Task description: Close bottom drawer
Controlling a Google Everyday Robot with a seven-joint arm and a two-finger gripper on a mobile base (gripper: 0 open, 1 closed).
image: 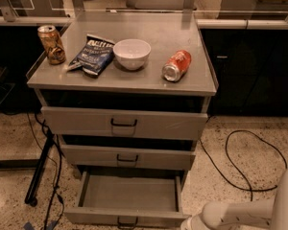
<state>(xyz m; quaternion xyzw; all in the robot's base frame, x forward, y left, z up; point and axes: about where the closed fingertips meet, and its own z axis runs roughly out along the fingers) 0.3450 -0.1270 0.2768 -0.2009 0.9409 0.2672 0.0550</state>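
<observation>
The bottom drawer [129,194] of the grey cabinet is pulled out, showing its plain grey tray. Its short front panel [125,218] with a small black handle sits at the lower edge of the view. The middle drawer [127,157] and top drawer [124,122] above it are nearly shut. My white arm [240,213] reaches in from the lower right, low beside the drawer's front right corner. The gripper [188,224] lies at the bottom edge of the view, mostly cut off.
On the cabinet top [149,78] stand a gold can [51,44], a blue chip bag [93,55], a white bowl [132,53] and a red can [177,65] on its side. A black cable [245,162] loops on the floor at right. A black stand leg [41,166] is at left.
</observation>
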